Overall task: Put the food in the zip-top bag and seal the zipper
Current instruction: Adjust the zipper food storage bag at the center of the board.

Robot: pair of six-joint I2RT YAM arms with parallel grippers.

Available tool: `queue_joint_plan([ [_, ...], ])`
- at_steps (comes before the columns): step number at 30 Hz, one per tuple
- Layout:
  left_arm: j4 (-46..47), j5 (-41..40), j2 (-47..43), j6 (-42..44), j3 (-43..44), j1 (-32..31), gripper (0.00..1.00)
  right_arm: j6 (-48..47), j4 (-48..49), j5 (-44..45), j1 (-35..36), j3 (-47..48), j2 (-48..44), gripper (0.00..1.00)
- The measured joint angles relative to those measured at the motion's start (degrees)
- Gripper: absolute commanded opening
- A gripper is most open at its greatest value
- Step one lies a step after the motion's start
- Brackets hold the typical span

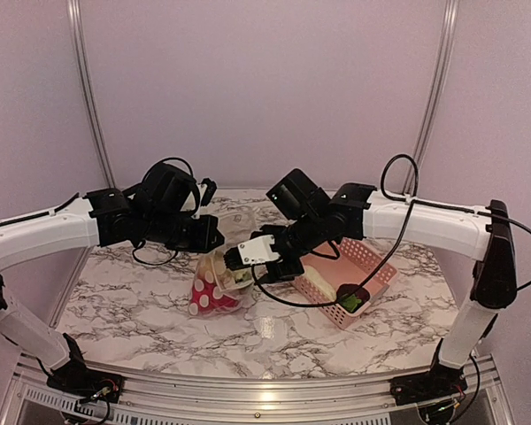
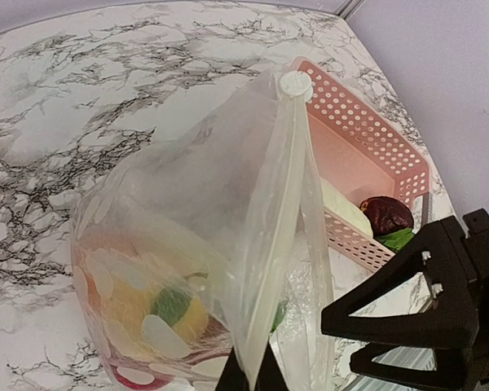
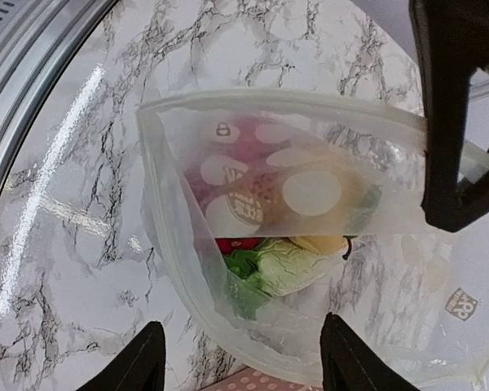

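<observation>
while the zip-top bag is pinched at its zipper by the left gripper, the right gripper is open, empty.
its mouth is best kept wide for food from the basket alongside.

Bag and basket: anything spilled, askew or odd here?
Nothing spilled. The zip-top bag hangs from the left gripper by its mouth edge, unsealed, food inside. A white piece, a dark purple piece and a green piece lie in the pink basket.
</observation>
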Motion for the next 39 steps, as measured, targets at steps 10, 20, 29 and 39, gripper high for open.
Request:
queue_joint_plan([
  [10, -2.1, 0.7, -0.1, 0.6, 0.3, 0.2, 0.0, -6.1, 3.0, 13.1, 3.7, -1.5, 3.5, 0.24],
  [20, -4.9, 0.1, -0.1, 1.5, 1.4, 0.5, 0.22, -7.4, 4.3, 20.4, 6.3, -0.2, 3.6, 0.0],
  [29, -12.4, -6.2, -0.1, -0.2, 5.2, 0.5, 0.36, -7.0, 0.5, 20.7, 9.2, 5.8, 3.6, 0.0],
  [39, -17.0, -5.7, -1.3, -1.3, 5.7, 0.5, 0.0, -6.0, -2.3, 21.2, 9.4, 6.6, 3.6, 0.0],
])
